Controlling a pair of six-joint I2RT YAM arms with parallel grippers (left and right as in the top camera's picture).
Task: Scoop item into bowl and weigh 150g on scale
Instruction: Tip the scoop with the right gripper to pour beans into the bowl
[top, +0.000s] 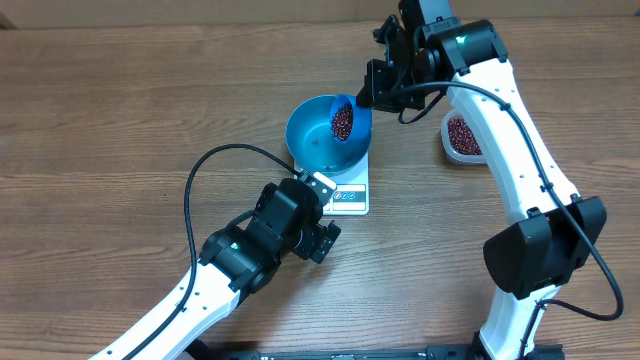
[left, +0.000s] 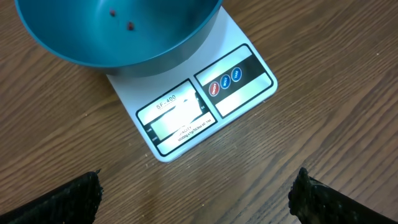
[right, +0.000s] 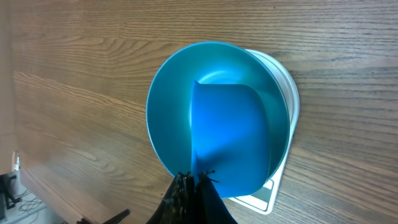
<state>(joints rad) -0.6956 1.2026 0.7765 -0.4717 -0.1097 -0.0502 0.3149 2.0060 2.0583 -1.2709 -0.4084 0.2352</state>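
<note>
Blue scoop (right: 230, 137) with beans (top: 342, 121) gripped by right hand (right: 193, 186) above bowl (top: 308, 135); left hand (left: 196, 198) wide, facing scale (left: 186, 118).

The beans (top: 342, 120) are dark red-brown, the bowl (top: 312, 138) blue, the scale (top: 350, 197) white, the table (top: 100, 100) wood-grained.

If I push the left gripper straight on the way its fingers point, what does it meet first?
Probably the scale: its front display edge lies dead ahead of the left gripper, with the bowl on it just behind. Height is hard to judge, so the table might come first.
</note>
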